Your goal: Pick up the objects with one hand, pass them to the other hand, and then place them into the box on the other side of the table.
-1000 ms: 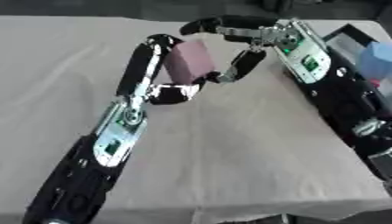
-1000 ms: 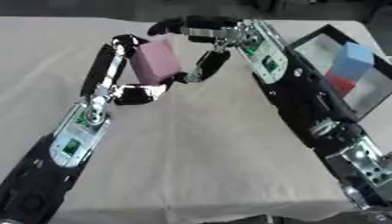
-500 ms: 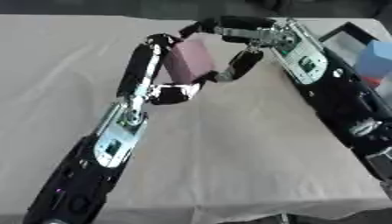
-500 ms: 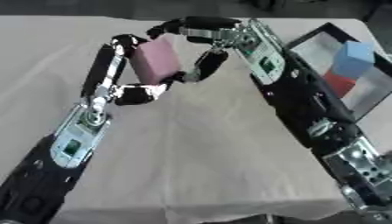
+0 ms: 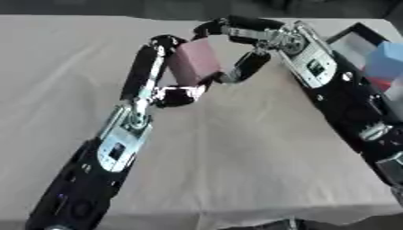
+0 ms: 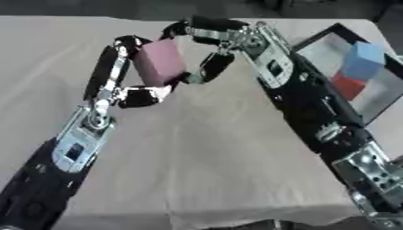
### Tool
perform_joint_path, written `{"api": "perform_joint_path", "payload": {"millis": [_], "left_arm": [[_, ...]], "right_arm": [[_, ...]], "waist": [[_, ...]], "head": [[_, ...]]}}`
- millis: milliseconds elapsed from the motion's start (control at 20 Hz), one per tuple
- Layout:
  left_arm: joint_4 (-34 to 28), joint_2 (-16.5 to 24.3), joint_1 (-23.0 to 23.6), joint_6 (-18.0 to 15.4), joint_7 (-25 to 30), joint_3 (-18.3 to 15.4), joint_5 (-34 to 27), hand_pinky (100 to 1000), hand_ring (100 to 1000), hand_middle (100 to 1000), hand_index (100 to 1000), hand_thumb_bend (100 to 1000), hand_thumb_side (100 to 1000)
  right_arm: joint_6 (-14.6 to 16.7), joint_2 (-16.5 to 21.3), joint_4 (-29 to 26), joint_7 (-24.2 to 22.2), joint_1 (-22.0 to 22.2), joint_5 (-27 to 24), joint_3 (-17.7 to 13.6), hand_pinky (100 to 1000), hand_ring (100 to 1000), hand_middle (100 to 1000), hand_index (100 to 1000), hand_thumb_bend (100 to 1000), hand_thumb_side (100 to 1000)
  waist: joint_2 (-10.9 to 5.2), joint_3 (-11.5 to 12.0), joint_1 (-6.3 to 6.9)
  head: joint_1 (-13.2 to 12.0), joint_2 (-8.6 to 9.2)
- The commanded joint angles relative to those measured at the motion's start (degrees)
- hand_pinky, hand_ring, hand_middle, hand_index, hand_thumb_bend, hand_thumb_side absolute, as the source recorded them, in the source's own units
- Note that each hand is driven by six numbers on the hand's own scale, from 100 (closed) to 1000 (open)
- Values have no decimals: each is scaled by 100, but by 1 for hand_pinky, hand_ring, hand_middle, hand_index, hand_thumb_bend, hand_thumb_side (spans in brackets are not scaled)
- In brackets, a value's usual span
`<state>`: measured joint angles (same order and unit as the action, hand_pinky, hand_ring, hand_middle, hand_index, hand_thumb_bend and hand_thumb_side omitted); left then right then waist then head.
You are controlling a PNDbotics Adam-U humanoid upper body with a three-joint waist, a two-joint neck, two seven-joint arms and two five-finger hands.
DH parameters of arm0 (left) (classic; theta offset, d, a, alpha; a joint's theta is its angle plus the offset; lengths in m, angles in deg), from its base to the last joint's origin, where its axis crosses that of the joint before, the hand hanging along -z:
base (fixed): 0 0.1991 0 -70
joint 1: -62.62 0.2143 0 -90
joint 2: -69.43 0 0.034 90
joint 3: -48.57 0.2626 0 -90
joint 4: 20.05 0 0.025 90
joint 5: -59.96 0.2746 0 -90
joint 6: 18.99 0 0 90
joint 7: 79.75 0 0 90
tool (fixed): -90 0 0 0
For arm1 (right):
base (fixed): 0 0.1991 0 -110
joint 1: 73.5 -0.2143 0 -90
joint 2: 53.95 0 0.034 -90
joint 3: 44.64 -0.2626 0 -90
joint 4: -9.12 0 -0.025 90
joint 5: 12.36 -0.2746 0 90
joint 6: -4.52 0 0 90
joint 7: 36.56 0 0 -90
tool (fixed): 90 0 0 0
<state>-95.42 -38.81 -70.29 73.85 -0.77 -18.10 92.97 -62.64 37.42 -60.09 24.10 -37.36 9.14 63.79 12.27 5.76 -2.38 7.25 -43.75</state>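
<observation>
The pink block [image 6: 161, 61] is held clear of the bench [image 6: 197, 148] at its far middle, pinched by the left robot hand [image 6: 126, 74] on its left face and lower edge, while the right robot hand [image 6: 206, 42] is curled over its top and right side. It is judged to be light, stiff and smooth-faced, so opposite flat faces are best gripped. The box [image 6: 323, 49] at the right already holds a blue block [image 6: 364, 60] and a red one [image 6: 346, 85].
</observation>
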Motion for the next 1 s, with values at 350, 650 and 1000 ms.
{"api": "perform_joint_path", "payload": {"millis": [350,650,1000], "left_arm": [[-25,-146,-71,2,-81,59,-42,624,498,461,497,100,139],[17,-150,-57,64,-61,45,40,646,530,496,569,100,145],[-6,-128,-50,-78,325,31,320,695,597,590,692,208,108]], "right_arm": [[-270,26,-124,214,-114,-543,-77,946,1000,666,772,100,152],[-338,46,-183,124,-118,-747,-84,947,1000,628,733,122,222],[-289,70,-223,-45,-135,-896,-94,947,1000,618,716,153,258]], "waist": [[-81,-13,26],[-81,-19,31],[-79,-18,34]], "head": [[20,-22],[27,-13],[40,-16]]}}
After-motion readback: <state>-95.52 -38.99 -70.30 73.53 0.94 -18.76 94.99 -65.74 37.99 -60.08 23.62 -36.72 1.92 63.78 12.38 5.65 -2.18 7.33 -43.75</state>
